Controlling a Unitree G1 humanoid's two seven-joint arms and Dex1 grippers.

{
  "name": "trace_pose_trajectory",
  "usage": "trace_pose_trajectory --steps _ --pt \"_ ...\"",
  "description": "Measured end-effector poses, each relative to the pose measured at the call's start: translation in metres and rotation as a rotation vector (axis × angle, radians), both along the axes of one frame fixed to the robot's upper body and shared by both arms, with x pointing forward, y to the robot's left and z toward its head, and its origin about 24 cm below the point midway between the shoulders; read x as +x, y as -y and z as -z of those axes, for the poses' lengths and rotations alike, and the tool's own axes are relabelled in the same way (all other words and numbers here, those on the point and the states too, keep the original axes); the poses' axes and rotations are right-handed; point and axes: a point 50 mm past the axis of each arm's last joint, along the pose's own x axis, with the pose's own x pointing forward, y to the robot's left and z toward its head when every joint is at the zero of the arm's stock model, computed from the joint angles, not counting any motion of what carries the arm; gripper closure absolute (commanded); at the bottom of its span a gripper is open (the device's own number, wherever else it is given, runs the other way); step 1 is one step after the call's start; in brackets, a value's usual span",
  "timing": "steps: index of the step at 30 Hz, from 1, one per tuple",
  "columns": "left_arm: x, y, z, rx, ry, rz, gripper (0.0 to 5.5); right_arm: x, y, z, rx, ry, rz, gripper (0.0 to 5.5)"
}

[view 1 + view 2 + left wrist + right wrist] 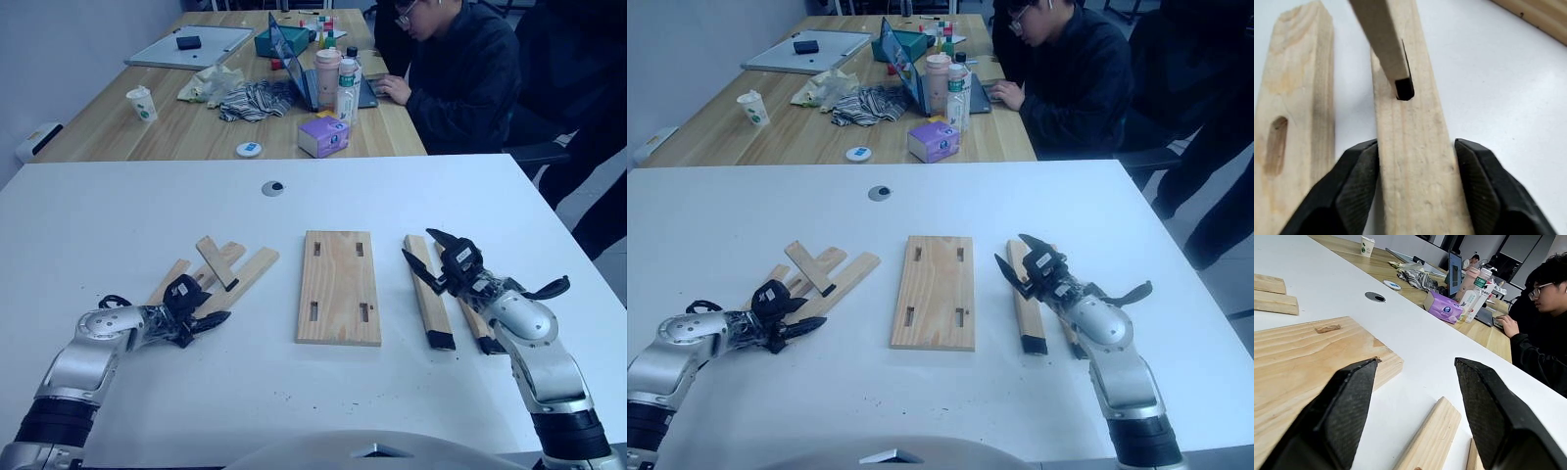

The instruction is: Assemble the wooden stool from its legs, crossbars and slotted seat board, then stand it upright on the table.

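The slotted seat board (339,286) lies flat in the middle of the white table (118,215). To its left, several wooden legs and crossbars (223,262) lie in a loose pile. My left gripper (208,311) is at the near end of that pile, shut on one wooden leg (1410,147), its pads (1359,181) pressing both sides. A short black-tipped crossbar (1386,44) stands in that leg's slot. Right of the board lie two more legs (429,294); the outer one is partly under my right arm. My right gripper (436,259) hovers open just above them, holding nothing (1415,363).
A round cable hole (273,188) sits in the table behind the board. Beyond stands a wooden table (118,122) with a laptop, bottles, a cup and cloth, where a person sits. Bare table surface lies in front of the board and at the far left.
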Motion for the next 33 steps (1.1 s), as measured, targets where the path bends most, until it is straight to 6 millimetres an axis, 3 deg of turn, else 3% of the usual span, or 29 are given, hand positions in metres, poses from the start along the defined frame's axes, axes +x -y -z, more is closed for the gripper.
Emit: trace_pose_trajectory --steps 3,9,11,12,16,19,22,27,33 --pt "0.002 -0.001 0.001 0.004 0.021 0.021 3.42 0.0 0.0 0.0 0.001 -0.002 0.0 2.56" --pt "0.028 0.002 -0.01 -0.025 0.055 -0.027 3.47 0.003 0.006 -0.007 0.002 0.048 0.037 2.56" --pt "0.05 0.019 -0.033 -0.123 0.095 -0.031 3.47 0.009 0.007 -0.017 0.015 0.098 0.033 2.56" --pt "0.067 0.034 -0.061 -0.205 0.156 -0.006 3.47 0.013 0.009 -0.025 0.08 0.116 0.038 2.56" --pt "0.088 0.086 -0.121 -0.605 0.076 0.114 3.47 0.025 -0.007 -0.044 0.552 0.005 -0.078 1.92" --pt "0.084 0.114 -0.146 -0.809 -0.081 0.224 3.47 0.034 -0.026 -0.05 0.812 -0.178 -0.265 1.32" --pt "0.077 0.128 -0.148 -0.9 -0.21 0.265 3.47 0.036 -0.038 -0.05 0.977 -0.317 -0.371 0.79" --pt "0.07 0.136 -0.15 -0.96 -0.271 0.294 3.47 0.028 -0.052 -0.056 1.166 -0.48 -0.517 0.76" --pt "0.058 0.139 -0.157 -0.994 -0.262 0.368 3.47 0.03 -0.054 -0.063 1.321 -0.564 -0.54 0.76"
